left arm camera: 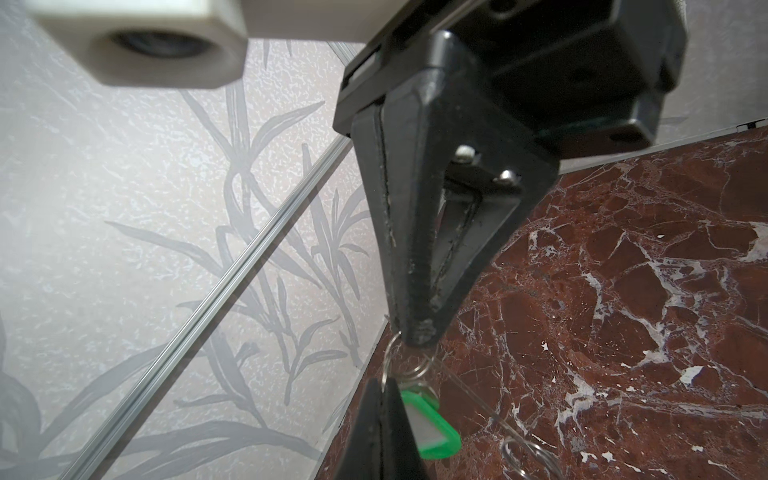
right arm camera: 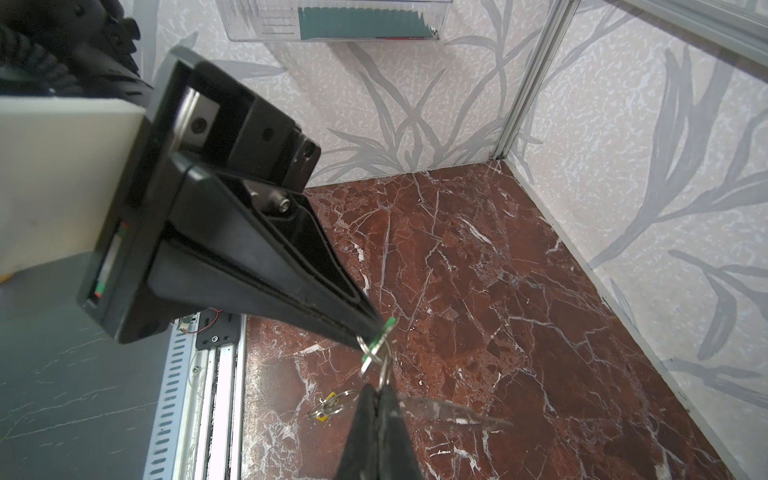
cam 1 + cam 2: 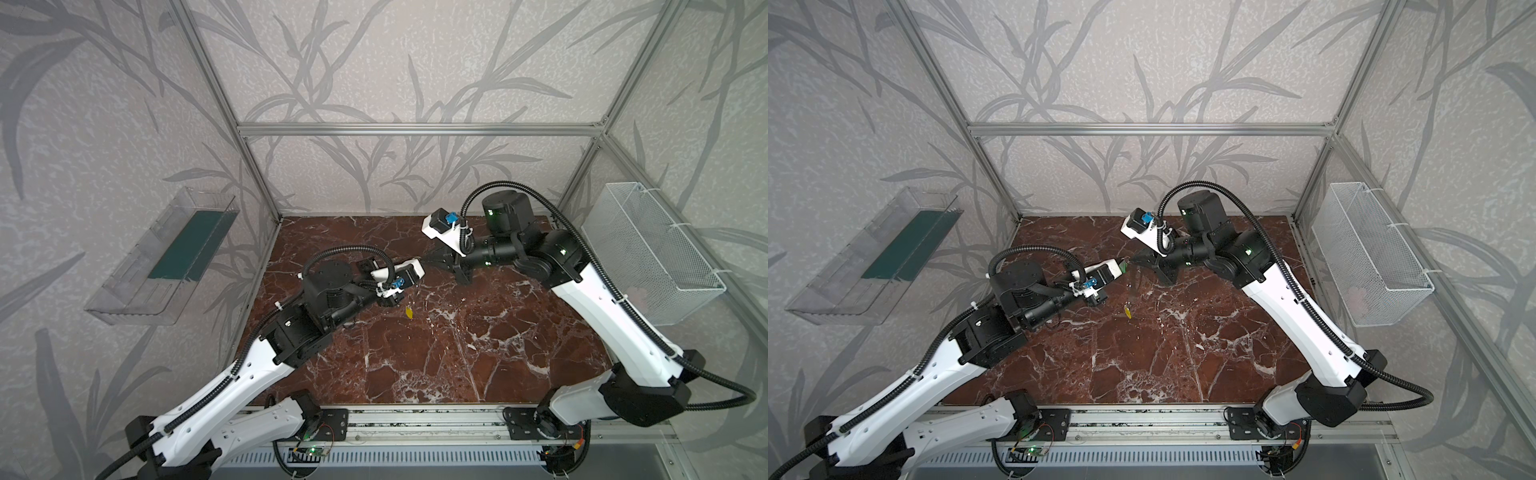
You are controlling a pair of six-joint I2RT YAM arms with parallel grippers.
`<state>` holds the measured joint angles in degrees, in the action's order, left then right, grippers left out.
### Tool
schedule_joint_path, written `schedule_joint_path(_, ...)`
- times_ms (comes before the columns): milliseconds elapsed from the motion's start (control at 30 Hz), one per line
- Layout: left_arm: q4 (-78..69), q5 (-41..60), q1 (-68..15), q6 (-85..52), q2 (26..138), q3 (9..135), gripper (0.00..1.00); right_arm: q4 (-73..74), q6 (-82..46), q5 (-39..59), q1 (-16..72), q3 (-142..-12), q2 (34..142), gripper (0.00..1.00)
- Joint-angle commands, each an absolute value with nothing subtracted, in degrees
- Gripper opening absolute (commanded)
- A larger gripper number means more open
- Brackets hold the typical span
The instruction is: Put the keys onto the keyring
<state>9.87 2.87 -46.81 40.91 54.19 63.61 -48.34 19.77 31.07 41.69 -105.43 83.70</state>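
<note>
The two claws met nose to nose above the surface (image 3: 457,365), a little toward 12 o'clock from its centre. The left claw (image 1: 381,386) was pressed together on the green-tagged key (image 1: 436,428). The tag hung just beside its fingers and a wire ring (image 1: 405,368) sat at the tips, but I could not make out which part was actually between them. The right claw (image 2: 376,390) was closed too, nipping one end of the keyring (image 2: 453,411), a thin plate that looked almost see-through and jutted out from its tip. The yellow-tagged key (image 3: 409,312) showed near the centre, a touch toward 9 o'clock. In the right wrist view its rings sat by the plate's other end, and I could not tell whether it hung there or lay on the marble.

The left arm (image 3: 232,386) came in from 7 o'clock and the right arm (image 3: 602,307) from 5 o'clock. Between them the red-brown marble lay open from the centre down to 6 o'clock. There it ended at a metal rail (image 3: 415,424) that carried both arm bases.

Wall panels (image 3: 415,62) with a grey leaf pattern closed off 9, 12 and 3 o'clock, held in an aluminium frame. A clear plastic bin (image 3: 137,291) hung on the 9 o'clock wall and a white wire basket (image 3: 665,257) on the 3 o'clock wall.
</note>
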Motion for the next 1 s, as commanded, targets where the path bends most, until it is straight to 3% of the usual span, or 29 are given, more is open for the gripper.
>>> schedule_joint_path(0, 4.2, 0.2, -46.6, 45.2, 52.9, 64.0, 0.00, -51.9, 19.7, 34.8, 42.5, -107.6, 84.3, 0.00)
schedule_joint_path(433, -6.0, -1.1, -46.9, 54.0, 52.6, 59.0, 0.00, -54.1, 19.9, 37.1, 42.6, -109.9, 86.3, 0.00)
schedule_joint_path(967, -3.8, -0.5, -47.0, 57.8, 51.3, 60.5, 0.00, -54.8, 20.0, 36.4, 42.8, -110.1, 86.8, 0.00)
